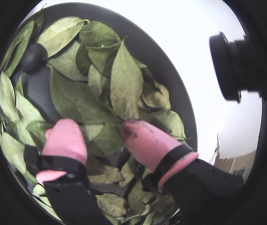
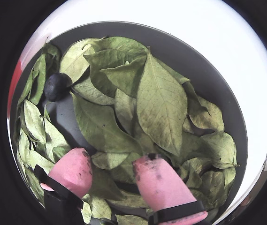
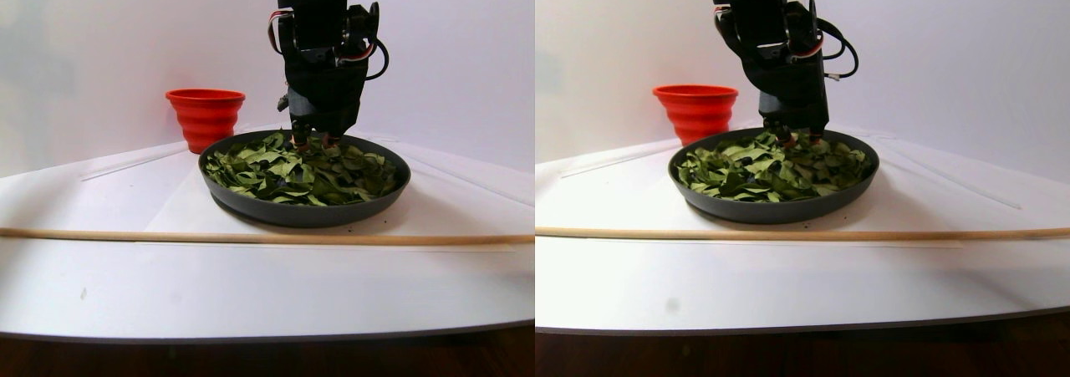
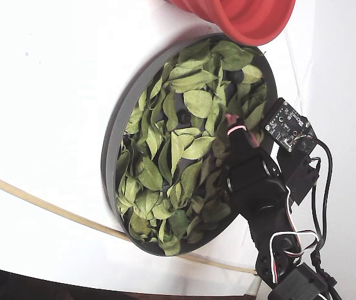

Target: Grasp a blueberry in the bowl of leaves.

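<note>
Your gripper (image 2: 112, 176) is open and empty above the leaves (image 2: 159, 103). The blueberry (image 2: 56, 86) lies ahead-left; it looks soft and round, so pinch its middle gently.

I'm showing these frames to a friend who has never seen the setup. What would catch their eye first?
Probably the wide dark-grey bowl heaped with green leaves, mid-table. Next, the gripper, its pink fingertips open and down among the leaves, while a dark blueberry lies uncovered near the rim, toward the upper left in both wrist views. A red-orange cup stands just behind the bowl.
</note>
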`<state>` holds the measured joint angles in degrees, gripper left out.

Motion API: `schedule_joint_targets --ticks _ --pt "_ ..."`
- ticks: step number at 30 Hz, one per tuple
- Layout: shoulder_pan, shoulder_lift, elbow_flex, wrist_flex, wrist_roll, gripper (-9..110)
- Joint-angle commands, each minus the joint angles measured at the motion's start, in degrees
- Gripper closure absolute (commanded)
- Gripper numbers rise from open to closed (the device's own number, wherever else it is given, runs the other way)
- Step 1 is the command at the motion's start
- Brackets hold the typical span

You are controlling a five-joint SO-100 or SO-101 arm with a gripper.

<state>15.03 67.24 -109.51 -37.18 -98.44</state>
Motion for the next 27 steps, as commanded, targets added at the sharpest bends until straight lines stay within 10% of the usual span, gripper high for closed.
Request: schedule_joint_targets --ticks 1,27 --pt "0.7 5.1 1.0 2.5 1.1 84" --pt "-1.1 8.3 2.4 5.0 2.3 84"
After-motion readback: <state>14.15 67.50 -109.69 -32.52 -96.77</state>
